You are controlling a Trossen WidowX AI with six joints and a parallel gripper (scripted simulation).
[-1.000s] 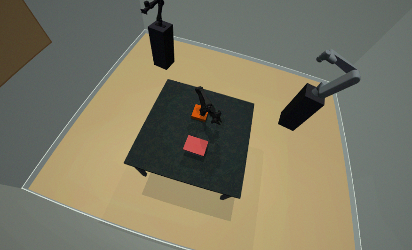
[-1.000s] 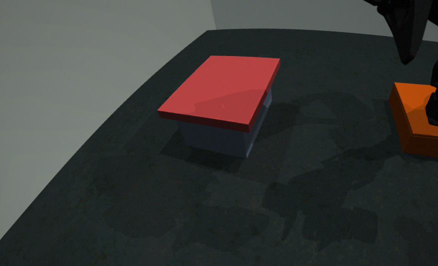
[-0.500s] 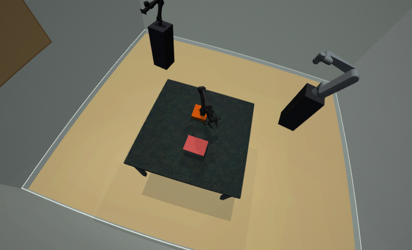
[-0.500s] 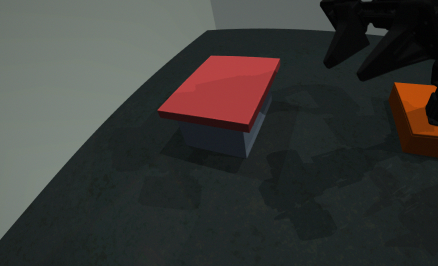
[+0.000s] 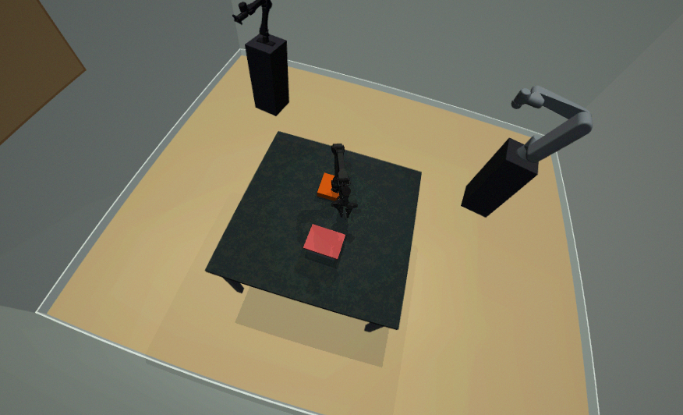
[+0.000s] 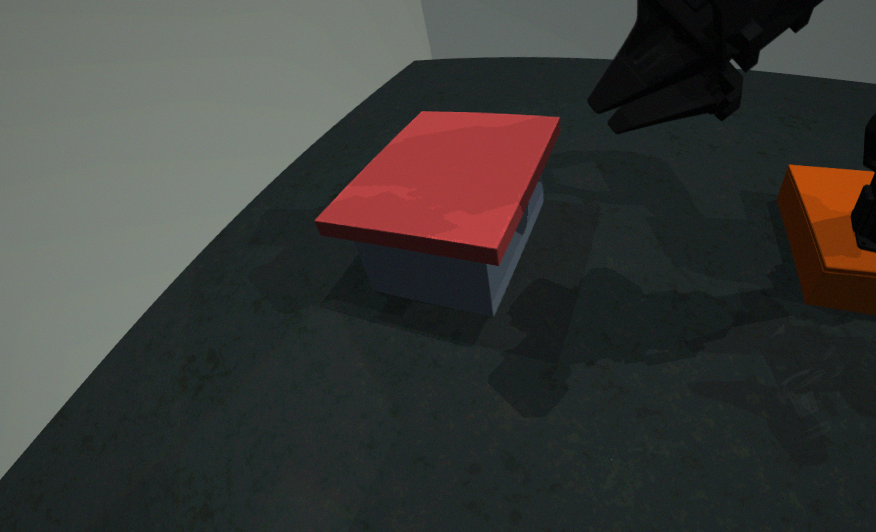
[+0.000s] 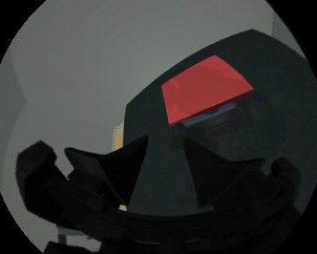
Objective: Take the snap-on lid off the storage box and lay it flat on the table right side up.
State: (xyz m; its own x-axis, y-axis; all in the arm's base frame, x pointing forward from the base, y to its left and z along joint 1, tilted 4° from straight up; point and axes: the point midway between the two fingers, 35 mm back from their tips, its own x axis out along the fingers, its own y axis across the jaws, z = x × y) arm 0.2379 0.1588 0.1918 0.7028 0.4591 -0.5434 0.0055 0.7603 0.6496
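Observation:
The red lid [image 5: 324,241] [image 6: 441,178] [image 7: 204,86] sits flat on top of the storage box, overhanging its walls. The blue-grey storage box [image 6: 428,278] [image 7: 211,115] stands on the dark table [image 5: 365,278] [image 6: 389,422] [image 7: 152,186]; the lid hides its inside. My gripper [image 5: 345,215] [image 6: 603,118] [image 7: 166,139] is partly open with nothing between its fingers. It hangs above the table, off the side of the lid that faces the arm's base, and touches neither the lid nor the box.
The orange block [image 5: 327,185] [image 6: 831,218] under the arm's base stands on the table behind the gripper. Beyond the table, a black pedestal [image 5: 270,77] bears a small black arm, and another pedestal [image 5: 499,180] bears a grey arm.

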